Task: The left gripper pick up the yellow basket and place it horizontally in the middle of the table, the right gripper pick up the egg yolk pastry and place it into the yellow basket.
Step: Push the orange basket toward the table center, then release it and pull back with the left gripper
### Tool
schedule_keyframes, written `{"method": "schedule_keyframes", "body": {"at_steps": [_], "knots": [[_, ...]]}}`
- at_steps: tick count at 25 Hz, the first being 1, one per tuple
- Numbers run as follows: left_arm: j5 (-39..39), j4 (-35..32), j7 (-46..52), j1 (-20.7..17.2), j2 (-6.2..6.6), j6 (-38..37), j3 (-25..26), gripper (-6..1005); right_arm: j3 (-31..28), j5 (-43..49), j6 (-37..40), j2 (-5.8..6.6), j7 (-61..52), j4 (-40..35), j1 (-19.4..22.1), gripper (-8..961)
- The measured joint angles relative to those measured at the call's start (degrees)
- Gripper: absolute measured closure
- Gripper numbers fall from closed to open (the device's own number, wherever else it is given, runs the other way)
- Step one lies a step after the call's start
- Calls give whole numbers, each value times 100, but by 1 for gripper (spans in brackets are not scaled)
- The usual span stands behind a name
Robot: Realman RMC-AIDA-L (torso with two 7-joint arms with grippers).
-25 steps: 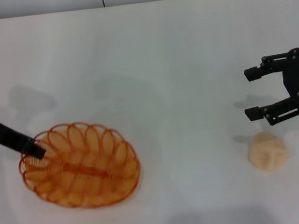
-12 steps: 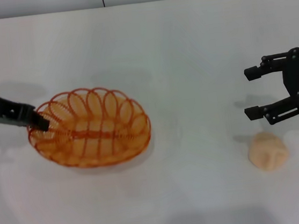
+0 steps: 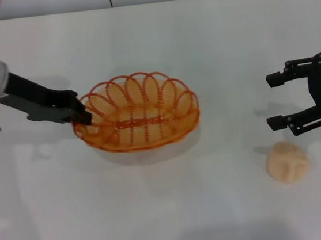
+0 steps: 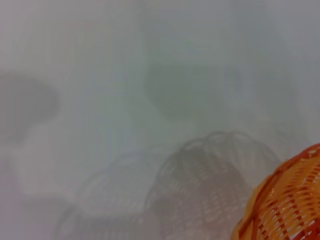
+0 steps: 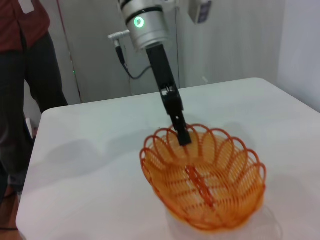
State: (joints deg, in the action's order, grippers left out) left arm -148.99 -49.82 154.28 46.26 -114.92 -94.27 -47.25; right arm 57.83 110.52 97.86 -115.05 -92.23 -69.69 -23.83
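One basket, one pastry, two pincers, one tabletop (image 3: 210, 45). Head view, left to right: left pincer (image 3: 83, 116) at centre-left, clamped on basket's left rim; yellow basket (image 3: 137, 118) at frame centre, long axis sideways; right pincer (image 3: 277, 100) at right edge, jaws spread, empty; pastry (image 3: 287, 162) lower right, just below it. Right wrist view alone shows standing person (image 5: 22, 75) at far left. Left wrist view: only basket edge and its shadow.
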Motion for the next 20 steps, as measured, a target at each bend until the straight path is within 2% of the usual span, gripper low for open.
{"method": "schedule_keyframes", "body": {"at_steps": [10,20], "knots": [[-30,677,208,386,-104,592,-387,872,7,-5,94,-8,158,-1,10,97],[-50,1021,331,486,-243,1147,-392,850,9,-5,137,5,257,-5,34,97]]}}
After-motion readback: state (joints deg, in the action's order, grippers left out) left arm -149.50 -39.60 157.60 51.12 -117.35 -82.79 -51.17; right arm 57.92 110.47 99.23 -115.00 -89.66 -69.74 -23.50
